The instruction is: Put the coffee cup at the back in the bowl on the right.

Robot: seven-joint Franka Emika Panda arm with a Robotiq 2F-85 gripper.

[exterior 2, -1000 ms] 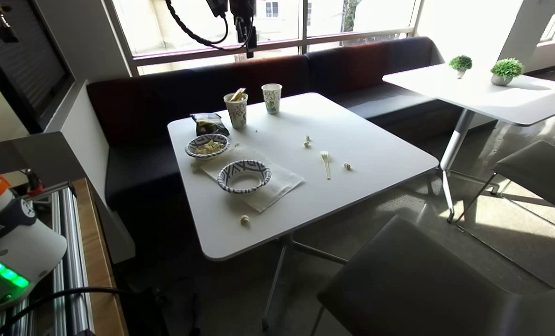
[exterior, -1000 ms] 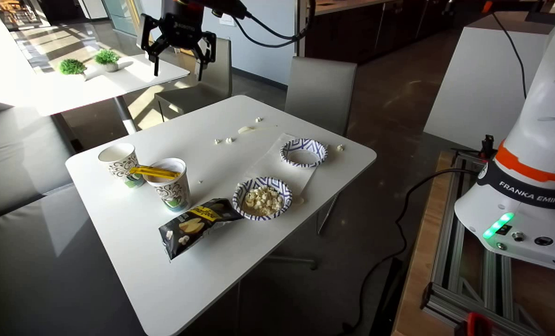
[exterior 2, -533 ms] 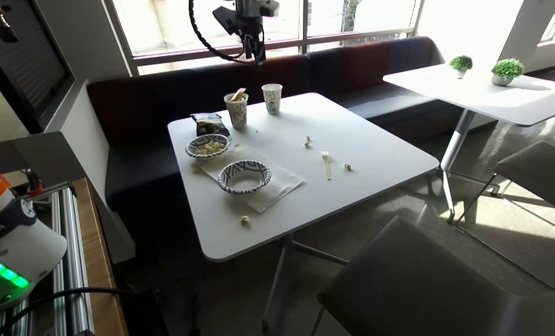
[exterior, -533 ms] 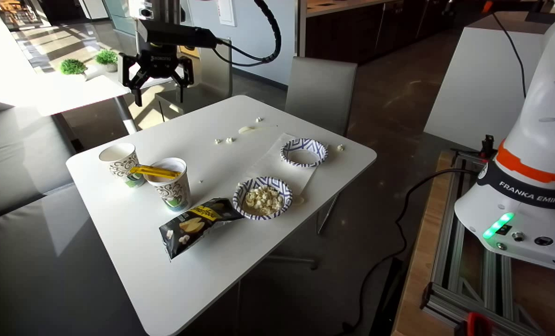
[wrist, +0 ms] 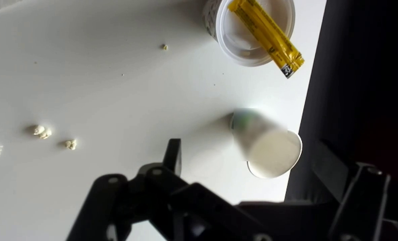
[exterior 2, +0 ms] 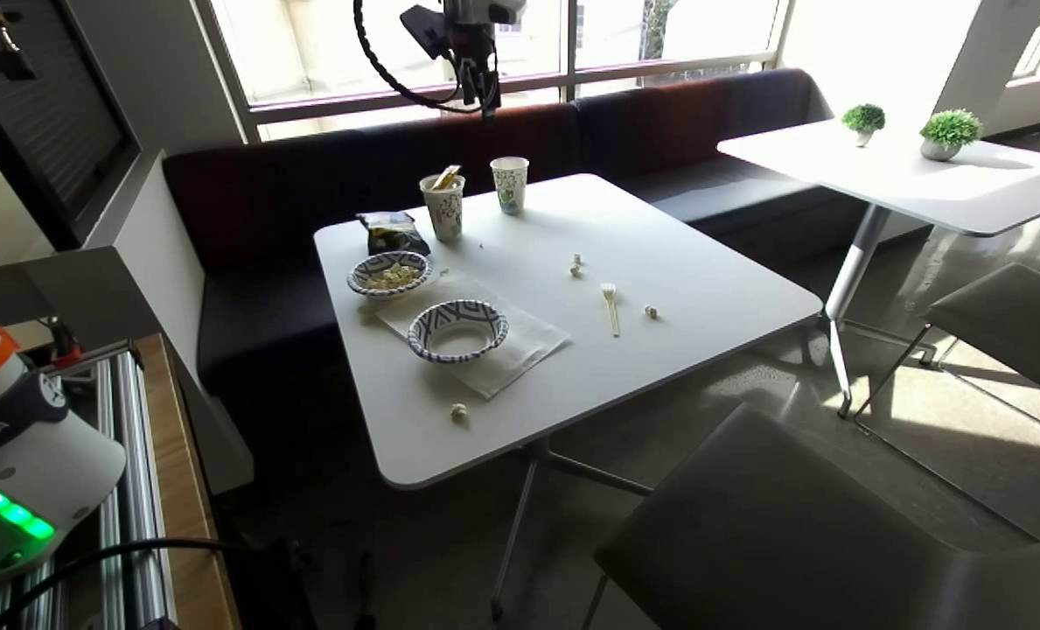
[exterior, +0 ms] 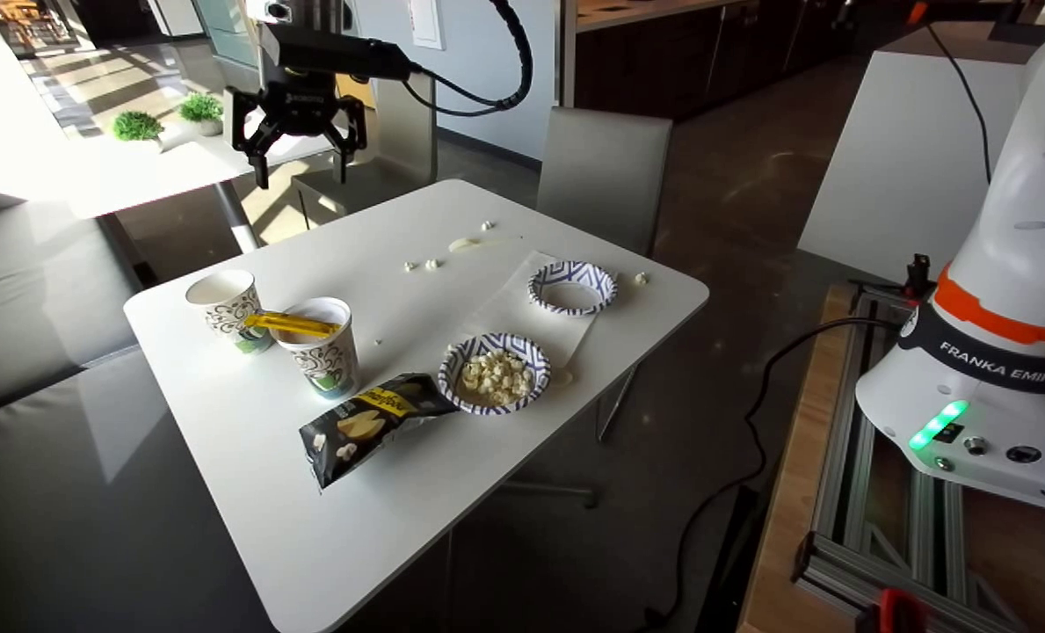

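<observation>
Angular, hinged black claw has shifted, spread wide.

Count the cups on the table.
2 on the table: the coffee cup, farther from the black bag, and a second cup, nearer it, with a yellow packet across it. No others show; nested ones could hide.

The coffee cup and bowl stand apart on the table.

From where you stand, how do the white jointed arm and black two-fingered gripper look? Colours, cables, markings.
Rounded white arm, bright orange ring, curved black band lettered FRANKA EMIKA, glowing green light strip. Angular black gripper with jointed links and slim, straight black fingers. Thick, ridged black cable.
</observation>
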